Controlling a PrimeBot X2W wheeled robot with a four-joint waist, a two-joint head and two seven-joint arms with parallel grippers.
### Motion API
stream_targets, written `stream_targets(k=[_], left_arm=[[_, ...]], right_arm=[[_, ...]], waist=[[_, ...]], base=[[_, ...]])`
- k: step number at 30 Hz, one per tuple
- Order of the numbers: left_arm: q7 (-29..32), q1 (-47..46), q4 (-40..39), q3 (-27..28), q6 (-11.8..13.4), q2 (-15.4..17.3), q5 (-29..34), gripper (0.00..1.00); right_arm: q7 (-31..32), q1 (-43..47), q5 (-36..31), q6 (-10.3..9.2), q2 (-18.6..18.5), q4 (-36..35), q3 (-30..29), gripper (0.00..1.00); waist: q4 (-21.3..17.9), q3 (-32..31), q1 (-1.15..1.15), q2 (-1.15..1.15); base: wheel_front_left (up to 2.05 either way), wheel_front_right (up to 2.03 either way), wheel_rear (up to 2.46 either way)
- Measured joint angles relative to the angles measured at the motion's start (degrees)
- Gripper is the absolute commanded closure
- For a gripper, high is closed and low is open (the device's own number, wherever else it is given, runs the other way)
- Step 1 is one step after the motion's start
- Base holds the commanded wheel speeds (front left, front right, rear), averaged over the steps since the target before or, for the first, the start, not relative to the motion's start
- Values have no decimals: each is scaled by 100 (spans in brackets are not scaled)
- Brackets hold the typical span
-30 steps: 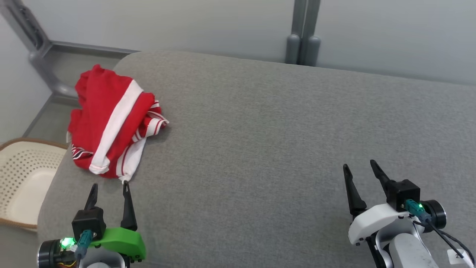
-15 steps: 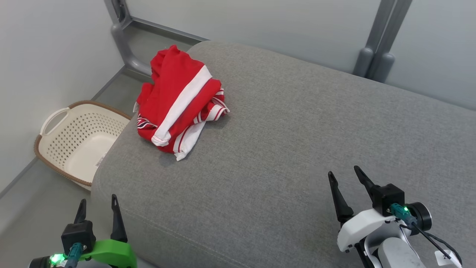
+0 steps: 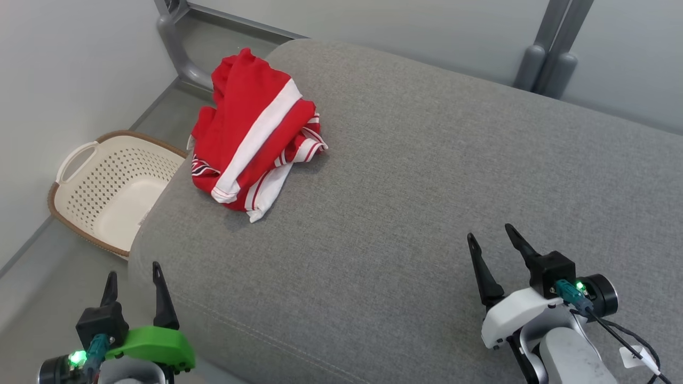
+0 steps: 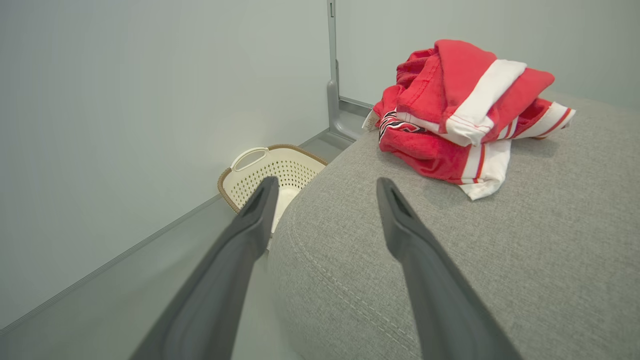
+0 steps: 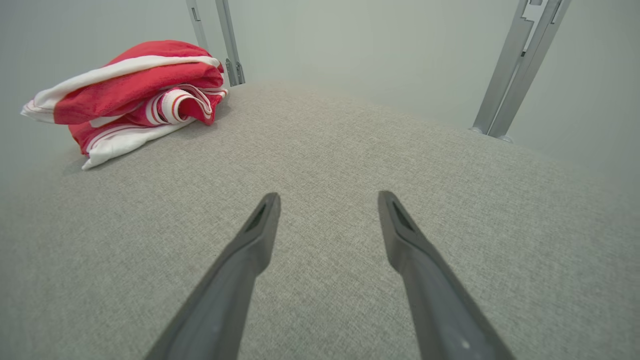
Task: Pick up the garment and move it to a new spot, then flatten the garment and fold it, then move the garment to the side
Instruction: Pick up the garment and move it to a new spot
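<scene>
Pale grey walls close in the room behind a wide grey upholstered cushion (image 3: pixel 427 186), with grey metal posts (image 3: pixel 549 58) standing at its far edge. On the floor beside the cushion's left end sits a cream perforated basket (image 3: pixel 106 192) with a brown rim. The garment (image 3: pixel 251 138) is red with white bands and thin stripes. It lies bunched in a heap at the cushion's far left corner, near the edge above the basket, and nothing is touching it. My left gripper (image 3: pixel 133 269) hangs at the near left corner of the cushion, fingers spread wide and holding nothing. One finger lines up with the basket, the other with the cushion. My right gripper (image 3: pixel 488 230) hovers over the near right part of the cushion, well apart from the garment, fingers likewise spread and empty.
</scene>
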Motion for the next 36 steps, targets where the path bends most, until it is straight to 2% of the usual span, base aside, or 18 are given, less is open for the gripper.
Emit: stream_targets(k=[9, 23, 31, 36], left_arm=[[0, -794, 224, -33, 41, -4, -359, 0], [0, -2424, 865, 599, -338, 25, -235, 0], [0, -3183, 1503, 775, -568, 307, 35, 0], [0, -3487, 2215, 843, -597, 405, 57, 0]], right_arm=[[0, -370, -229, 0, -33, -168, 58, 0], [0, -870, -213, 0, -230, -313, 238, 0], [-1, -1050, -260, 0, -265, -527, 389, 0], [-1, -1135, -261, 0, -234, -597, 404, 0]], waist=[[-301, 550, 0, 0], [-902, 1507, 0, 0], [-1290, 1874, 0, 0], [-1524, 2025, 0, 0]], base=[[0, 0, 0], [0, 0, 0], [0, 0, 0], [0, 0, 0]])
